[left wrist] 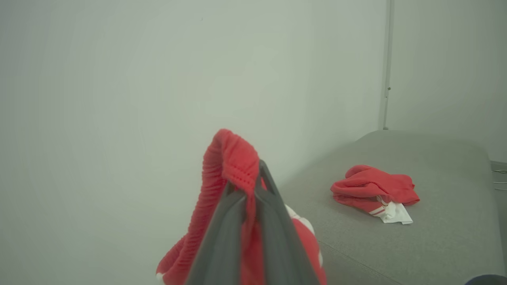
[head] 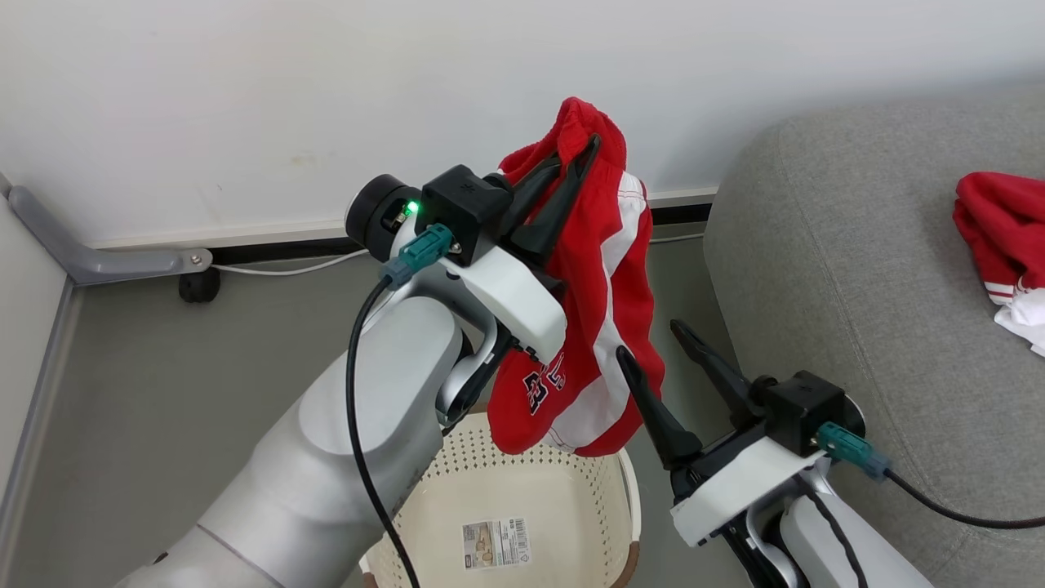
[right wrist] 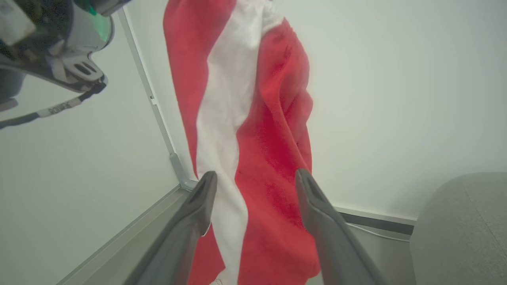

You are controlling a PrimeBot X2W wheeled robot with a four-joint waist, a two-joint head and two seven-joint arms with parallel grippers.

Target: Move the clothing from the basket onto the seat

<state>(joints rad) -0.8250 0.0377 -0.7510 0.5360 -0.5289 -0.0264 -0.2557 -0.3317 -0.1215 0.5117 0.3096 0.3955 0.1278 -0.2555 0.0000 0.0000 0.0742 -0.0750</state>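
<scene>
My left gripper (head: 581, 159) is shut on the top of the red clothing (head: 600, 310), which hangs down with a white stripe and lettering, its hem just above the cream basket (head: 588, 490). In the left wrist view the left gripper (left wrist: 247, 190) pinches the ribbed red band of the clothing (left wrist: 225, 166). My right gripper (head: 649, 339) stands open beside the hanging cloth's lower right; its fingers (right wrist: 198, 206) frame the clothing (right wrist: 273, 138) without touching. The grey seat (head: 857, 269) lies to the right.
Another red and white garment (head: 1000, 237) lies on the seat, also seen as a crumpled garment (left wrist: 374, 194) in the left wrist view. A white wall with a dark skirting and a cable (head: 277, 268) runs behind. A label sticker (head: 494, 545) lies in the basket's bottom.
</scene>
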